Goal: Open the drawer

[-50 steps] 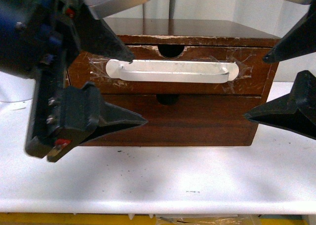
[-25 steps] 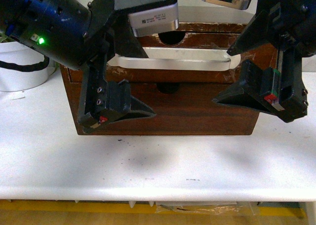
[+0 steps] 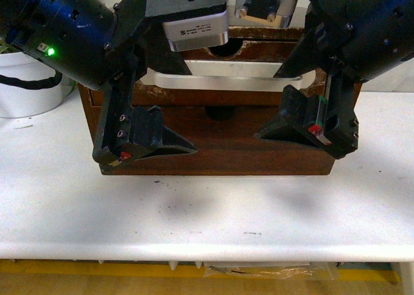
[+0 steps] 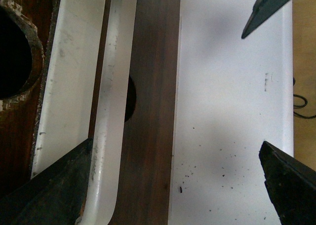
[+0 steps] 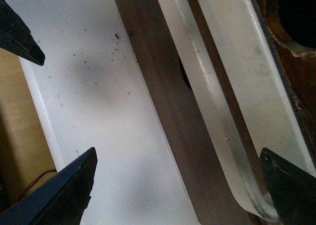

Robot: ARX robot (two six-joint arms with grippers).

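Note:
The drawer point(image 3: 213, 98) is the upper one of a dark brown wooden chest; its long white bar handle point(image 3: 226, 83) is taped on below a half-round notch point(image 3: 223, 49). My left gripper point(image 3: 193, 110) is open in front of the handle's left end. My right gripper point(image 3: 266, 106) is open in front of its right end. In the left wrist view the gripper point(image 4: 175, 143) is wide open, one finger point(image 4: 54, 185) at the handle point(image 4: 111, 111). In the right wrist view the gripper point(image 5: 177, 153) is wide open, one finger point(image 5: 291, 185) by the handle's curved end point(image 5: 247, 190). Each has its upper finger behind the handle's bar, the left one against it.
A plain dark drawer front point(image 3: 226, 149) without a handle lies below. The chest stands on a white table point(image 3: 207, 211) with black specks. A white bucket point(image 3: 26, 81) stands at the left. The table's front edge point(image 3: 207, 259) is near.
Both grippers have moved away from the camera toward the drawer front and closer together, now framing the handle's two ends. The drawer has not visibly moved.

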